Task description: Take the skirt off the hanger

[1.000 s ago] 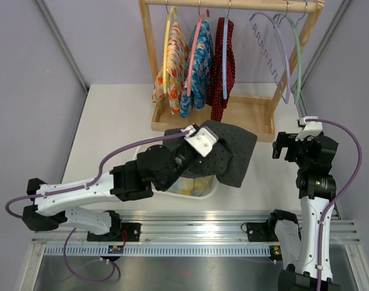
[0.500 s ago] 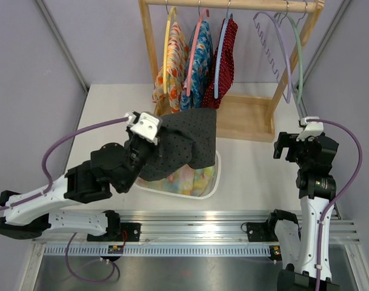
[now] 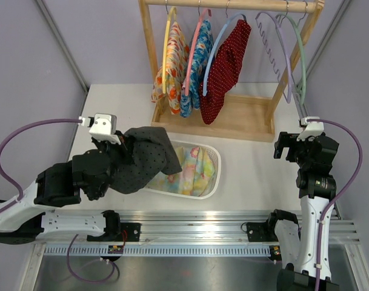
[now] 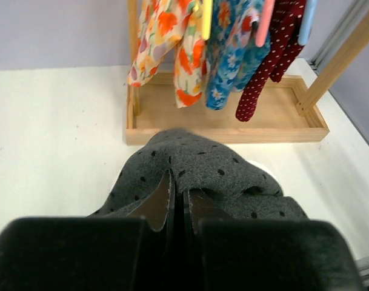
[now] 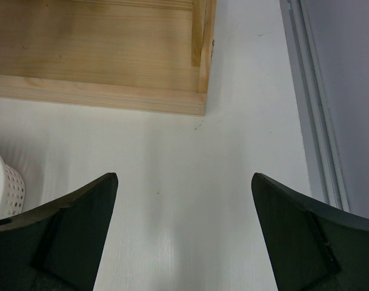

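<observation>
The white table (image 3: 105,112) carries the wooden rack's tray base (image 3: 248,118) and, near it, a white basket (image 3: 217,173).

Skirt (image 3: 145,165) dark grey, black dots; hanger (image 4: 306,21) pale blue; dotted garment (image 3: 223,70) red, white dots; floral garments blue (image 3: 200,60) and orange-white (image 3: 172,60); basket (image 3: 217,176) white; bench (image 3: 111,112) white.
</observation>
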